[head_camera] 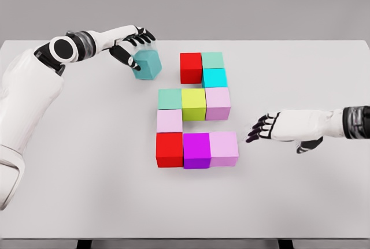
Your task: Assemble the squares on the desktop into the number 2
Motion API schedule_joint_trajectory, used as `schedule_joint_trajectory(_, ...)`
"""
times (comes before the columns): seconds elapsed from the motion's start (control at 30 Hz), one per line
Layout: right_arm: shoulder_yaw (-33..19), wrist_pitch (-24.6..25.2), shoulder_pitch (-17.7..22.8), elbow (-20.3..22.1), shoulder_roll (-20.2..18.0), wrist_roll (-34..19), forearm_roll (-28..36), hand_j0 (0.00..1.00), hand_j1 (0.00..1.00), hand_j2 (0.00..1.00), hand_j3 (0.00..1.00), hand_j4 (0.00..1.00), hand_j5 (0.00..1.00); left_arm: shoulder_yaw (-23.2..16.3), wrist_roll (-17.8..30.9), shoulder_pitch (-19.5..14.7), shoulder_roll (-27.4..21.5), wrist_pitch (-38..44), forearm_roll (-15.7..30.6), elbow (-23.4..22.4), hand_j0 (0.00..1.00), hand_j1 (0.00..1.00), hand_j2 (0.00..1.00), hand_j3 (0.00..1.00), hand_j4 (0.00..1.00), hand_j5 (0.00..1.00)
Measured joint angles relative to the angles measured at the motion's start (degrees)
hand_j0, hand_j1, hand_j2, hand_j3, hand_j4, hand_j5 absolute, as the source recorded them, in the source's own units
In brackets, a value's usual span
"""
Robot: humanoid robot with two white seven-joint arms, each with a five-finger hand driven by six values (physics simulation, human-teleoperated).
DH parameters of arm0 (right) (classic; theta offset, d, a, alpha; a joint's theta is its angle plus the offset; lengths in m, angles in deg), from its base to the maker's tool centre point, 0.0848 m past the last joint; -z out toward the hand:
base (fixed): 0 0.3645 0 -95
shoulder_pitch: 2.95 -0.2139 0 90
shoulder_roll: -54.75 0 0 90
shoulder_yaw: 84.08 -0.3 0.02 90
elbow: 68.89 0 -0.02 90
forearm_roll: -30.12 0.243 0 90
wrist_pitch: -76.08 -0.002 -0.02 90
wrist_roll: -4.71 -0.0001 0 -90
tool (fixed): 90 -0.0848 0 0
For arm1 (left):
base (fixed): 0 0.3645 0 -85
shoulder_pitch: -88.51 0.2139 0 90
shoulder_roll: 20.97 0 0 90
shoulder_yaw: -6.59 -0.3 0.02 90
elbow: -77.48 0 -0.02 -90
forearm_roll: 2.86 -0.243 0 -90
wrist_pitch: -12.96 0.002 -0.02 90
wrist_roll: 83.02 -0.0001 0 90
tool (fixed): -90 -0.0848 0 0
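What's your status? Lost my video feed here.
Left robot hand open at teal cube, left of top-row red cube. Right robot hand open, beside bottom-row pink cube. Top-left slot unfilled, nothing in the way.

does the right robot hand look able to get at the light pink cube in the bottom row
Probably yes: the right robot hand hovers open just right of the light pink cube, with bare table between them and nothing in the way.

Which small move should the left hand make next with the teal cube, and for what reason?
Probably slide the teal cube right until it touches the red cube. The left hand is open beside it, apart from the figure, and the top row shows only two cubes while the lower rows show three.
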Motion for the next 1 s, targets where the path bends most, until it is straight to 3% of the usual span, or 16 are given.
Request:
schedule_joint_trajectory(0.07, -9.1, 0.1, 12.0, -0.9, 0.1, 0.0, 6.4, 1.00, 1.00, 1.00, 1.00, 1.00, 1.00, 0.0, 0.0, 0.1, 0.0, 0.0, 0.0, 0.1, 0.97, 0.97, 0.97, 0.97, 0.97, 0.97)
schedule_joint_trajectory(0.13, -19.6, -0.1, 20.0, -1.2, 0.3, 0.0, 11.8, 1.00, 1.00, 1.00, 1.00, 1.00, 1.00, 0.0, 0.0, 0.2, 0.0, 0.0, 0.0, 0.2, 0.99, 0.99, 0.99, 0.99, 0.99, 0.99)
schedule_joint_trajectory(0.2, -27.1, 0.0, 21.4, -1.1, -0.3, 0.0, 17.5, 1.00, 1.00, 1.00, 1.00, 1.00, 1.00, 0.0, 0.0, 0.1, 0.0, 0.0, 0.0, 0.2, 0.99, 0.99, 0.99, 0.99, 0.99, 0.99)
schedule_joint_trajectory(0.27, -31.1, 0.1, 21.8, -1.6, -1.3, 0.0, 22.4, 1.00, 1.00, 1.00, 1.00, 1.00, 1.00, 0.0, 0.0, 0.3, -0.1, 0.0, 0.0, 0.3, 1.00, 1.00, 1.00, 1.00, 1.00, 1.00)
schedule_joint_trajectory(0.4, -34.1, 0.1, 23.6, -5.2, -1.0, 0.0, 26.6, 1.00, 1.00, 1.00, 1.00, 1.00, 1.00, 0.0, 0.0, 0.4, -0.1, -0.2, 0.0, 0.5, 1.00, 1.00, 1.00, 1.00, 1.00, 1.00)
schedule_joint_trajectory(0.63, -37.1, 0.1, 25.9, -11.3, 2.4, 0.0, 27.8, 1.00, 1.00, 1.00, 1.00, 1.00, 1.00, -0.6, 0.1, 0.8, 0.0, -1.1, -0.4, 0.7, 1.00, 1.00, 1.00, 1.00, 1.00, 1.00)
schedule_joint_trajectory(1.0, -35.8, 0.1, 25.7, -9.5, 3.3, 0.0, 27.3, 1.00, 1.00, 1.00, 1.00, 1.00, 1.00, -0.8, -0.1, 0.9, 2.2, -1.1, -4.9, 0.4, 1.00, 1.00, 1.00, 1.00, 1.00, 1.00)
